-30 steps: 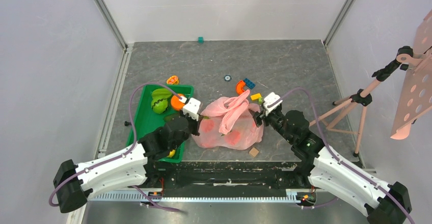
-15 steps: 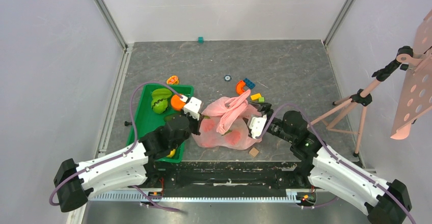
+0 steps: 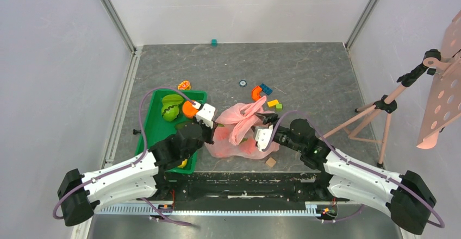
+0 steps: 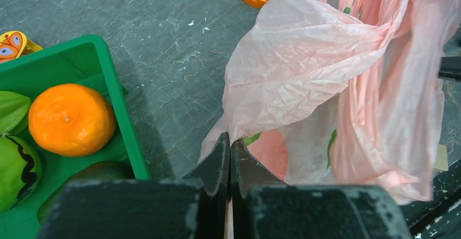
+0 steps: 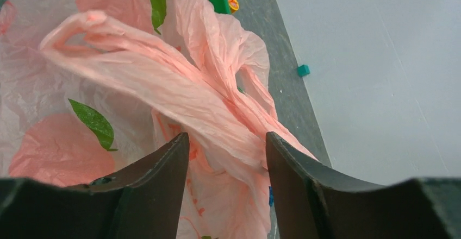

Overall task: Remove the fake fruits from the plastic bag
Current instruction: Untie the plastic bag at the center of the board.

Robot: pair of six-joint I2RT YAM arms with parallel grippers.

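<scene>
From the top external view, the plastic bag (image 3: 243, 125) is seen lying on the grey table (image 3: 310, 70) near its front edge, between the two arms. Open floor is left behind it and to the right, up to the tripod (image 3: 380, 108). The left gripper (image 3: 212, 130) is set at the bag's left edge, the right gripper (image 3: 258, 133) at its right side. Just left of the bag a green tray (image 3: 179, 92) is seen, with an orange ball (image 3: 189, 109) and green fruits (image 3: 170, 111) in it. The reddish shapes are a print on the film.

In the left wrist view, the jaws are pressed together, with the bag's (image 4: 304, 70) left edge pinched between the tips. A reddish printed shape is seen on the bag, just beside them. The tray's rim (image 4: 103, 65) runs close on the left.

In the right wrist view, the fingers (image 5: 157, 174) are held apart, with the bag's twisted handles (image 5: 163, 76) lying between them, ungripped. A red fruit (image 5: 54, 152) with a green leaf (image 5: 92, 122) is printed on the film.
</scene>
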